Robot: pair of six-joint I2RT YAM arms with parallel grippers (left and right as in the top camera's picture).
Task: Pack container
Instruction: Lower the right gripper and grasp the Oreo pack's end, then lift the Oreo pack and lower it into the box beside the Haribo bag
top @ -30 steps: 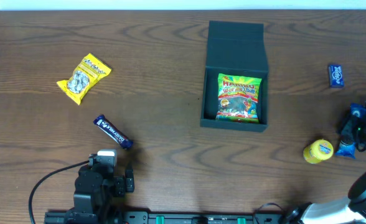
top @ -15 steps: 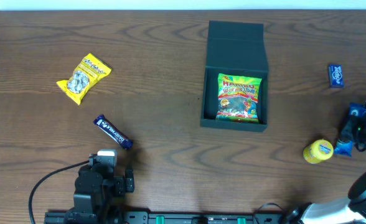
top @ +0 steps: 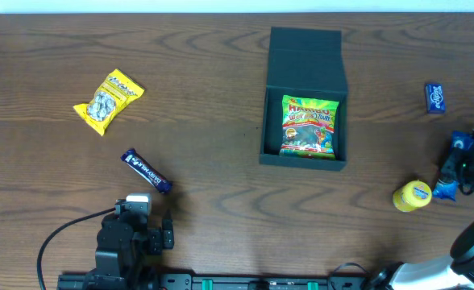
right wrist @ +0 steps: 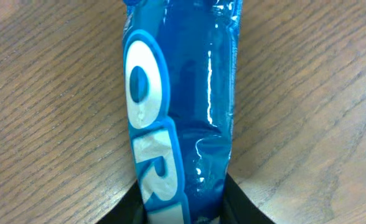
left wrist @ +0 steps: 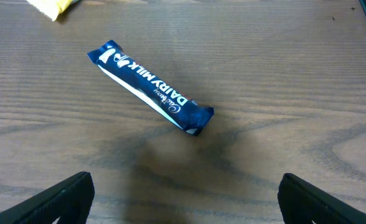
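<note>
Blue Oreo packet (right wrist: 177, 112) sits pinched between the right gripper's (right wrist: 183, 213) jaws near the table's (top: 221, 97) right edge, well right of the open container (top: 305, 60). Left gripper (left wrist: 186, 199) hovers low, jaws spread wide, short of a Dairy Milk bar (left wrist: 150, 87).

L arm (top: 120, 242) sat low at the near table edge, wrist pointing fwd. L gripper (left wrist: 186, 190) was wide open, fingers (left wrist: 58, 199) far apart, holding nothing. R arm (top: 472, 242) stood at the table's R edge. R gripper (right wrist: 183, 208) pinched a blue packet (right wrist: 180, 93) btwn both fingers, each touching a side.
</note>
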